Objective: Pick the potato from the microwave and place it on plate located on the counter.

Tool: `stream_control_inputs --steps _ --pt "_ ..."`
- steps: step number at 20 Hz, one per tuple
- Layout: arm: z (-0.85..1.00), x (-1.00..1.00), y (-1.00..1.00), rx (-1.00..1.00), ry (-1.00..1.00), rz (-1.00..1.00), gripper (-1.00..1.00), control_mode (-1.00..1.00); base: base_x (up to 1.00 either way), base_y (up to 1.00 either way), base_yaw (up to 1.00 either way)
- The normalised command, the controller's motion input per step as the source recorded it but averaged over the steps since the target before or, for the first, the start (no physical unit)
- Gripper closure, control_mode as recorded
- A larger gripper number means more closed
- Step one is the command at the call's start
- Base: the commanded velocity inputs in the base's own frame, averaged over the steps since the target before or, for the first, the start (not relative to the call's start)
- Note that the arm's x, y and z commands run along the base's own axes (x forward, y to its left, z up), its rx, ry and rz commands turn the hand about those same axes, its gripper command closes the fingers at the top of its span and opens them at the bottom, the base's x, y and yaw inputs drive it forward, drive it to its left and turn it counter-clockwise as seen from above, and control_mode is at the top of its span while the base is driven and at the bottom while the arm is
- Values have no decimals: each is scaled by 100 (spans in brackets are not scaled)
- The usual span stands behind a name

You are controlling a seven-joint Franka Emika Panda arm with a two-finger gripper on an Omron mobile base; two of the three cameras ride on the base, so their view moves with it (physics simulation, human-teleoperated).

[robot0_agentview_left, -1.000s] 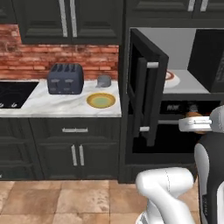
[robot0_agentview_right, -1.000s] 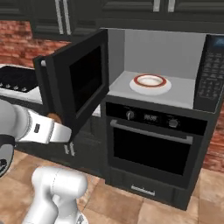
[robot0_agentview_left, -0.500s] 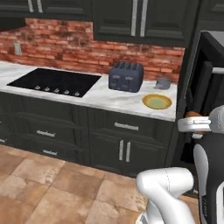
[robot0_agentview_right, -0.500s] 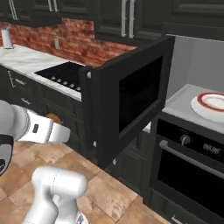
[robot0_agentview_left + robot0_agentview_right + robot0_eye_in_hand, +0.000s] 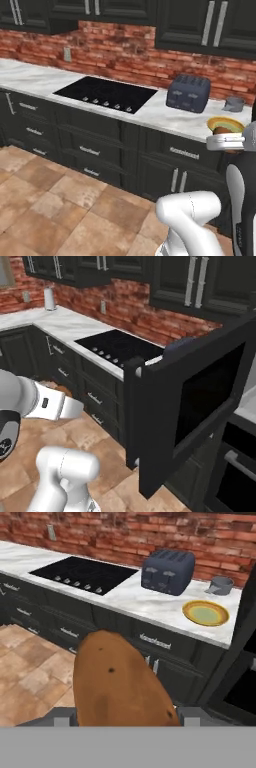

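Already the potato point(image 5: 120, 679) is out of the microwave point(image 5: 195, 406), clamped in the fingers point(image 5: 122, 714). Left: setting it on the plate point(image 5: 205, 612) on the counter point(image 5: 150, 602).

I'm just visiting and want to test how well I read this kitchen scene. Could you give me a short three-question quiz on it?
1. True or false: the potato is already lying on the plate.
2. Which thing stands nearest the plate on the counter? A) the toaster B) the small grey pot C) the cooktop
3. Fill in: the microwave door hangs ____.

Key
1. False: the gripper holds the potato in front of the lower cabinets, and the plate has nothing on it.
2. B
3. open
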Motion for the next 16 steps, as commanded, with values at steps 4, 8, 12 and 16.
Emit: stream_control_inputs --steps 4,8,12,16 --pt "0 0 0 0 0 0 100 100 100 29 0" --pt "0 0 0 0 0 0 100 100 69 33 -25" --pt "0 0 0 0 0 0 100 100 43 29 -58" --pt "0 0 0 0 0 0 100 100 52 27 -62"
